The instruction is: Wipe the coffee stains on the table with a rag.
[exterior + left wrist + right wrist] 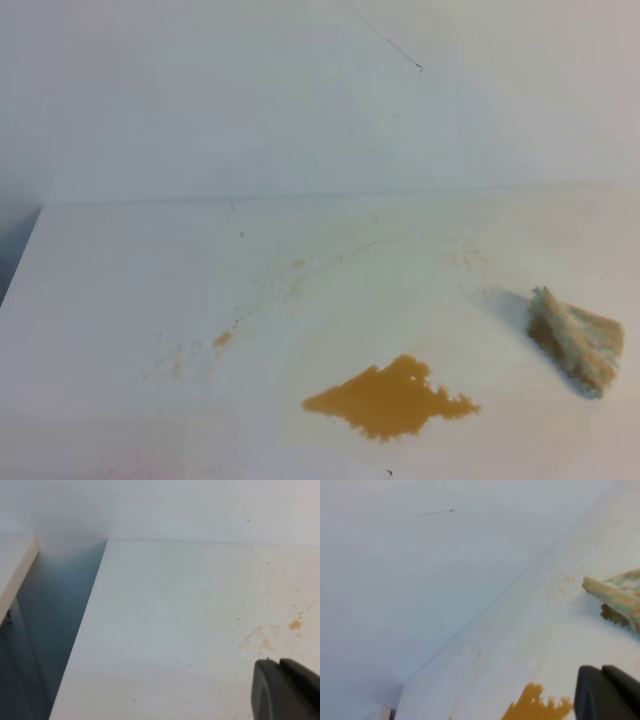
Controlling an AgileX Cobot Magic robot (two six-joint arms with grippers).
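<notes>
The coffee stains [390, 398] are an amber-brown jagged blotch on the white table [130, 300], at front centre. The rag [577, 340], a tan wedge with blue-green streaks, lies to the right of the blotch and apart from it. No gripper shows in the high view. In the right wrist view my right gripper [601, 672] shows as dark fingers pressed together at the bottom right, with the blotch [535, 707] to its left and the rag [620, 597] beyond it. My left gripper [280, 667] also shows fingers together, over bare table [165, 630].
Small brownish specks [222, 339] and faint smears lie left of the blotch; they also show in the left wrist view [295, 625]. The table's left edge [80, 640] drops to a dark gap. A white wall [320, 100] stands behind the table.
</notes>
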